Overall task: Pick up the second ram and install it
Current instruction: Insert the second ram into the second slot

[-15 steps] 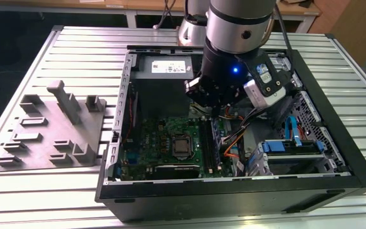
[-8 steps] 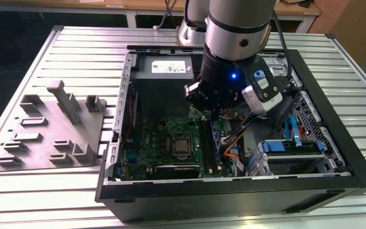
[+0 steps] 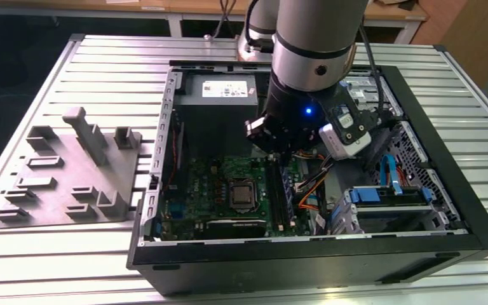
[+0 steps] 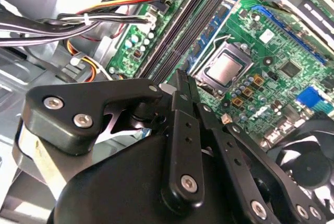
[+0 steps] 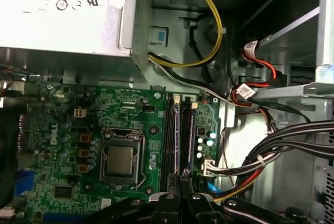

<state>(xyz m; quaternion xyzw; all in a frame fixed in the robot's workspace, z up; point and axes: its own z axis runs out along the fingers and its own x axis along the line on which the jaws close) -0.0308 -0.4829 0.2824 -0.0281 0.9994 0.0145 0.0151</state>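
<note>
The silver arm (image 3: pixel 312 44) is reaching down from the top centre of the exterior view, its wrist pointing downward. The black gripper (image 3: pixel 279 152) is hanging just above the middle of that frame. In both wrist views its fingers (image 4: pixel 189 130) (image 5: pixel 170 203) are pressing together, with no gap showing between the tips.

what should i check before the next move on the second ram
1. Gripper over the ram slots: ok, the tip sits just above them.
2. Fingers shut: ok, they are pressed together.
3. Second ram between the fingers: no, they are empty.
4. A stick seated in a slot: yes.
5. Cables off the slots: ok, they are bundled beside them.
</note>
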